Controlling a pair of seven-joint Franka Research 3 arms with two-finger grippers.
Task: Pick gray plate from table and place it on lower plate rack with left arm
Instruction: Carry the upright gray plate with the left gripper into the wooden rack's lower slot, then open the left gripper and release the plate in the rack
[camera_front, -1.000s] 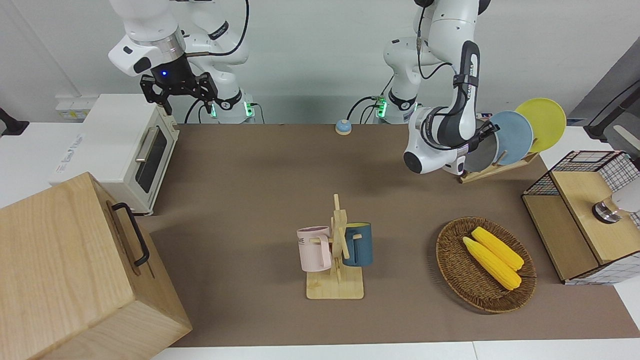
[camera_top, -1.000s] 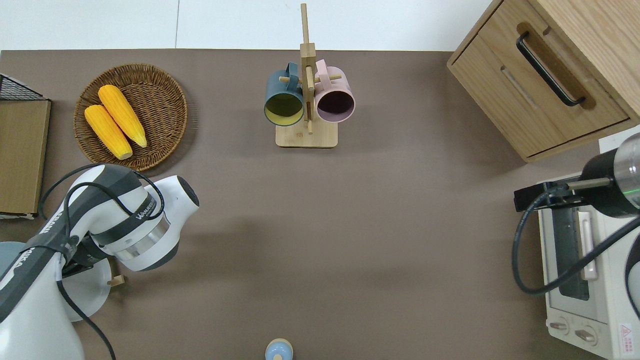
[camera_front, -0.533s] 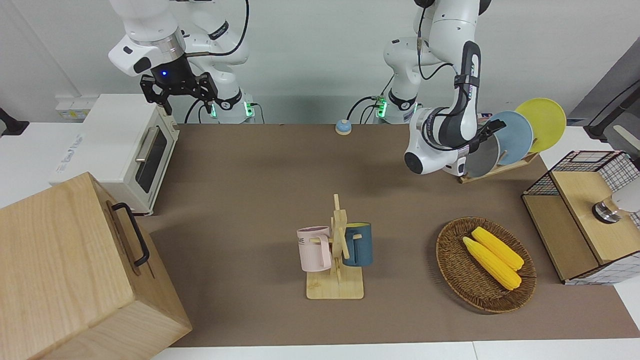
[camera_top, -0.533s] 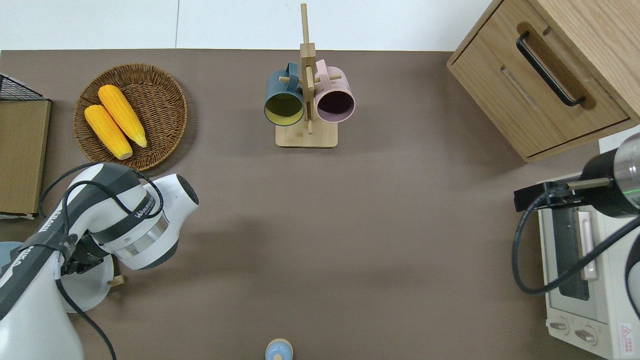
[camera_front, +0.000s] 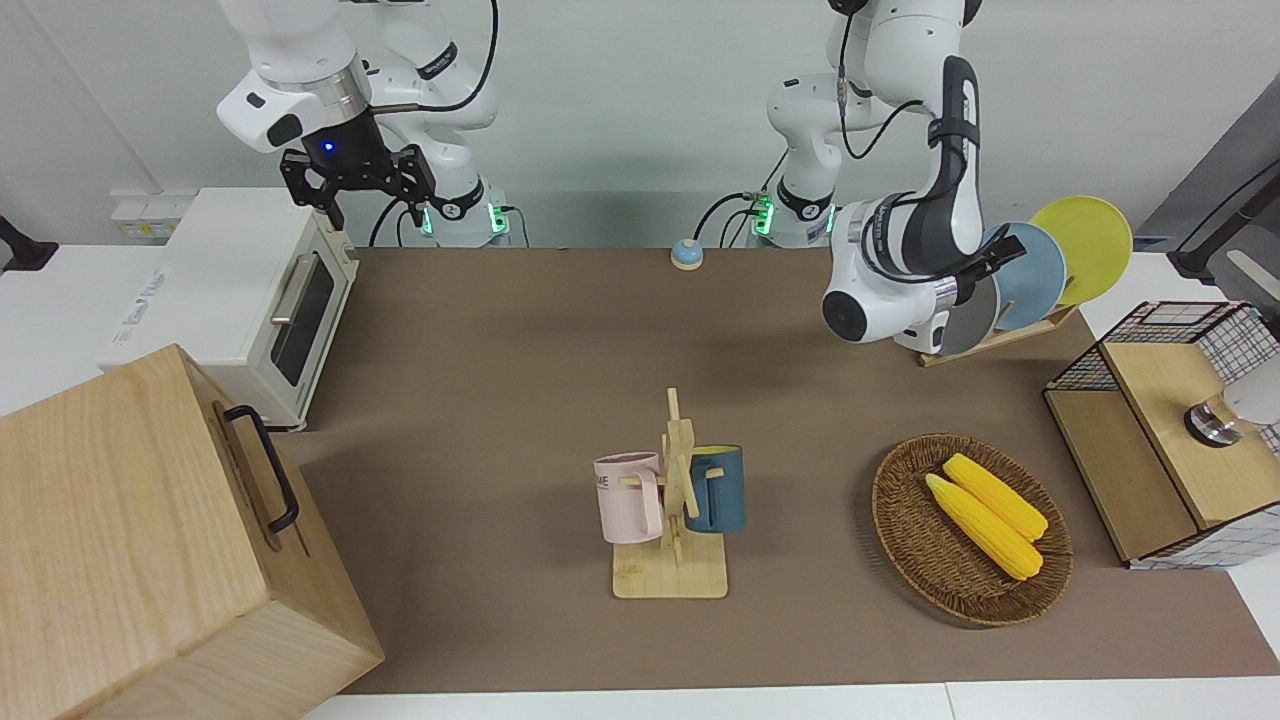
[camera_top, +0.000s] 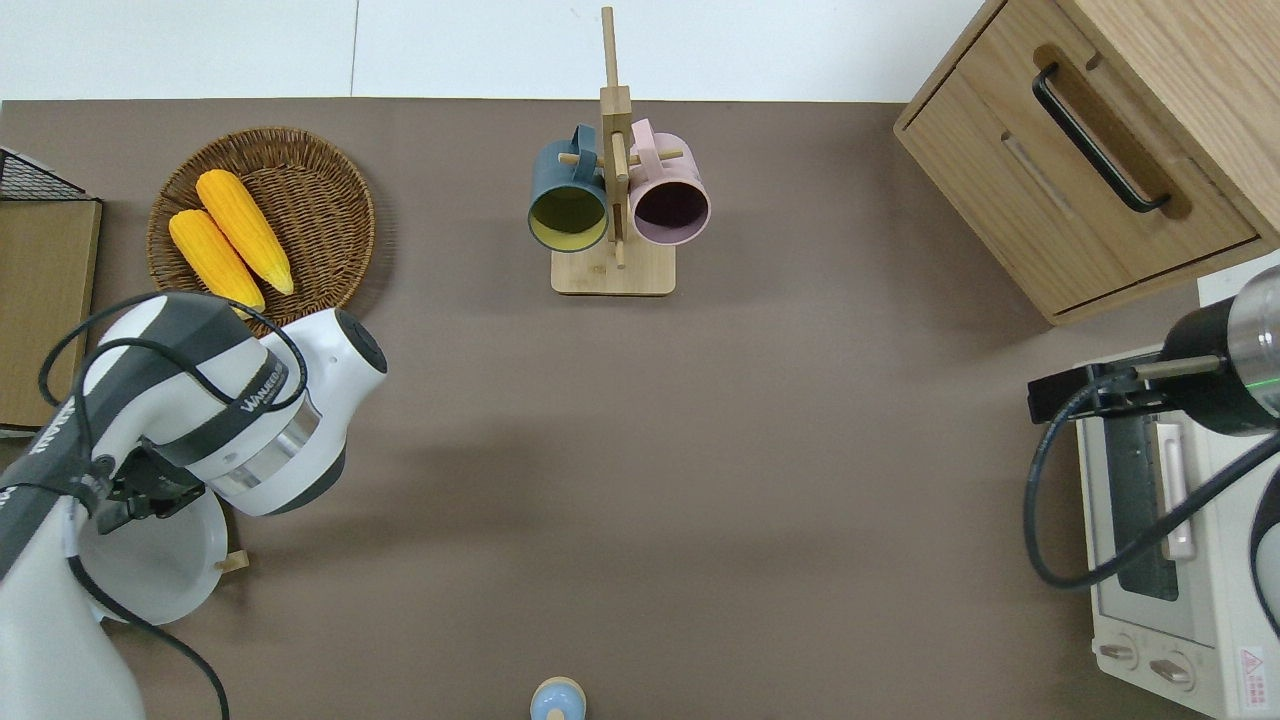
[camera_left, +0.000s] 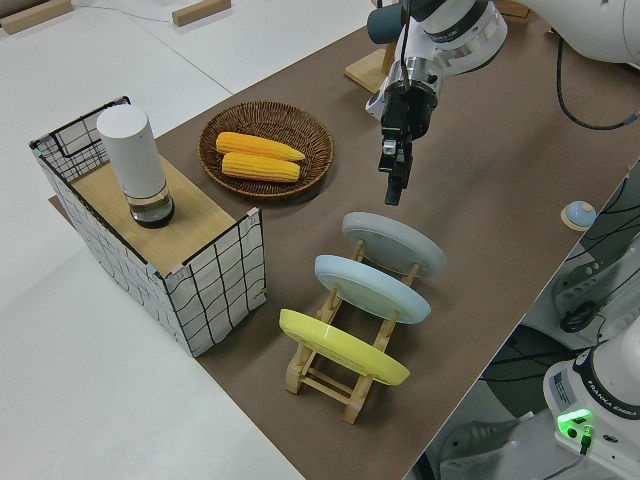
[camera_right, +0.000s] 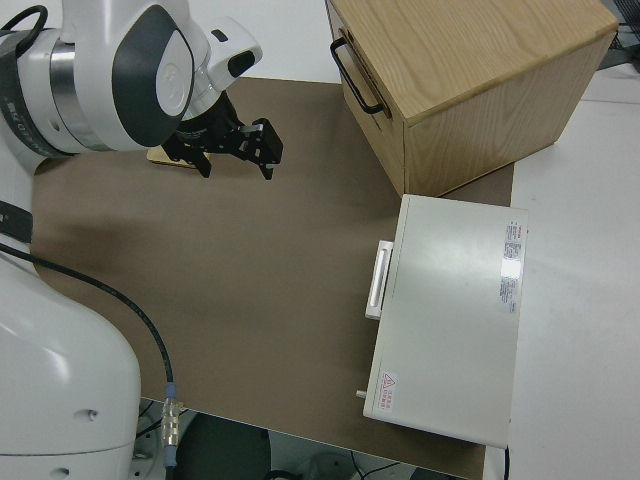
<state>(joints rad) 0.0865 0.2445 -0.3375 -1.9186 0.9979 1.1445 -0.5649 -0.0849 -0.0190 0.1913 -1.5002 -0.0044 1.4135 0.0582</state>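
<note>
The gray plate (camera_left: 393, 243) stands tilted in the end slot of the lower plate rack (camera_left: 330, 375), the slot farthest from the robots; it also shows in the front view (camera_front: 968, 318) and the overhead view (camera_top: 160, 560). My left gripper (camera_left: 392, 185) hangs just above the plate's upper rim, apart from it, fingers nearly sideways, open and empty. In the overhead view the left gripper (camera_top: 130, 495) is over the plate. The right arm is parked, its gripper (camera_front: 357, 185) open.
A blue plate (camera_left: 372, 288) and a yellow plate (camera_left: 340, 345) fill the rack's other slots. A wicker basket (camera_front: 900, 520) with corn, a wire-sided box (camera_left: 210, 280), a mug tree (camera_front: 672, 500), a toaster oven (camera_front: 250, 290) and a wooden cabinet (camera_front: 130, 540) stand on the table (camera_front: 500, 400).
The left gripper has let go of the gray plate and risen off it. The left arm is still at the rack; the plate stays in its slot. The right arm has not moved.
</note>
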